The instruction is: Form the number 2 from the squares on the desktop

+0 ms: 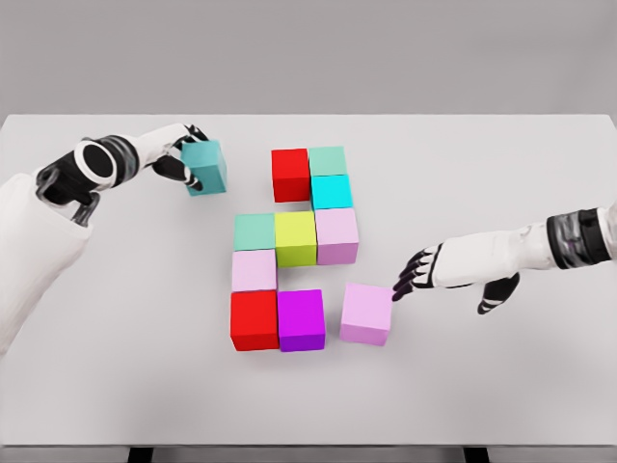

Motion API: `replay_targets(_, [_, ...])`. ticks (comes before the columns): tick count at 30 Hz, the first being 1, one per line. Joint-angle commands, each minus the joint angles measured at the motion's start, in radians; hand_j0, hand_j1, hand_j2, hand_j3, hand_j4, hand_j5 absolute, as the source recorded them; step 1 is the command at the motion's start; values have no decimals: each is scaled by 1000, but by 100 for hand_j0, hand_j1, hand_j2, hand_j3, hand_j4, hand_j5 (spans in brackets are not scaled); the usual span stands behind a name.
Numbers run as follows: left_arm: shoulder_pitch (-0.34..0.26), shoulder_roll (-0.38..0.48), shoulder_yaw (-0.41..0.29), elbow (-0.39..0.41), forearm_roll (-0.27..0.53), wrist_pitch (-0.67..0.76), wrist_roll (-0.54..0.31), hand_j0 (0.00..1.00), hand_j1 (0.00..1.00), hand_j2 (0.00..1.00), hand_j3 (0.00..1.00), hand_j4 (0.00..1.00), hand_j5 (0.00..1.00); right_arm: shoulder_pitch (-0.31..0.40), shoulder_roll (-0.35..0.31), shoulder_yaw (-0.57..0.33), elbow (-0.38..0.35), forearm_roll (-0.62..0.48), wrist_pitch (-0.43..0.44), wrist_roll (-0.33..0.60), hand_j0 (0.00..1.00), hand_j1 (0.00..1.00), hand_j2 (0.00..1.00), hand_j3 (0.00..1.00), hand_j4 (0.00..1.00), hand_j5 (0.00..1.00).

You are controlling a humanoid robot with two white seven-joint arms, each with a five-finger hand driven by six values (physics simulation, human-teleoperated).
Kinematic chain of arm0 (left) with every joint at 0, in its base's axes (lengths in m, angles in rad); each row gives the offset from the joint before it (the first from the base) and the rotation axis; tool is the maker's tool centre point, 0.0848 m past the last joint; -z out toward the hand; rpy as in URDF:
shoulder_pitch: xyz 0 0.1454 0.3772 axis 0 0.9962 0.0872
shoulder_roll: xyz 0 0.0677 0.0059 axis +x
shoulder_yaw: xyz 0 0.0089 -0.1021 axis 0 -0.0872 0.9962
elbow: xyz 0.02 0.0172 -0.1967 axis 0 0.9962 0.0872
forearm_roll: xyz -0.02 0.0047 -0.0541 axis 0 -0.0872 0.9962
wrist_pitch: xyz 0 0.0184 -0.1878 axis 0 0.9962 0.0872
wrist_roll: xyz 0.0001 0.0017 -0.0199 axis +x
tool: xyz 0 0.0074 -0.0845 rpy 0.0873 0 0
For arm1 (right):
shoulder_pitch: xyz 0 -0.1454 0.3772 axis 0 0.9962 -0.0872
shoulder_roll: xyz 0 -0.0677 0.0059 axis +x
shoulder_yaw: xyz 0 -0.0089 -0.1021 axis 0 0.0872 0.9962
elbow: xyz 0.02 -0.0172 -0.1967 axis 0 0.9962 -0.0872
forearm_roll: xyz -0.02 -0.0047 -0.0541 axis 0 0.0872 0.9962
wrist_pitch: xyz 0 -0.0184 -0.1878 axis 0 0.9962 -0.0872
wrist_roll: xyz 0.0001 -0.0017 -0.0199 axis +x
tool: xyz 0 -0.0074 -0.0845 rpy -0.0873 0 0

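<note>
White arms with black-banded wrists end in black-fingered left hand (178, 154) and right hand (439, 270).

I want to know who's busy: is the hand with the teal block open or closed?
Closed. The left hand has its fingers wrapped around the teal block.

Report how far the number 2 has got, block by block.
Done: nine cubes sit joined, from the red top cube down to the red and magenta cube in the bottom row. In hand: the left hand holds a teal cube near the top row; the right hand has its fingertips at a pink cube lying slightly apart. Left: closing both into the figure.
</note>
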Motion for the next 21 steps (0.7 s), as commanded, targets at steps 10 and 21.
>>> replay_targets(10, [-2,-54,0,5,-48,-2,1,44,44,44,44,44,44,-17,37,-9,-2,-9,2,0,100,100,100,100,100,100])
replay_targets(21, [-5,-98,0,28,-90,-2,1,44,44,44,44,44,44,-21,50,-9,-5,-12,2,0,100,100,100,100,100,100])
